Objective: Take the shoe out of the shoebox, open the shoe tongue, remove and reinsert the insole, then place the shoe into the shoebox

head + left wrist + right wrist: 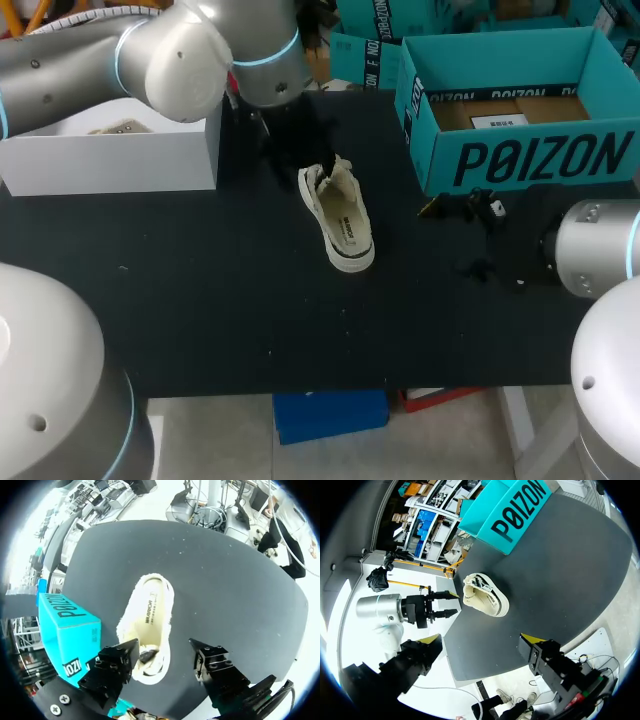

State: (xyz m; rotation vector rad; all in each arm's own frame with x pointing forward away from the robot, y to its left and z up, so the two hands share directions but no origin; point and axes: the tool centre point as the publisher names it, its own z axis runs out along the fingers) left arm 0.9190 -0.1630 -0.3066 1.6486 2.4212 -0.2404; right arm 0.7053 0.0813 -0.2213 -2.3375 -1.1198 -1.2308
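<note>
left pincer (165, 662) apart, near end of the cream shoe (147, 615) between its fingers, bare black surface (240, 595) ahead and beside; right pincer (482, 642) apart, shoe well ahead, teal shoebox (512, 510) beyond, large print on its side.

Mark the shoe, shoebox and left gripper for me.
shoe (342, 225): head view, middle of its upper side.
shoebox (540, 160): head view, front wall.
left gripper (164, 645): left wrist view, midway between its fingertips.
</note>
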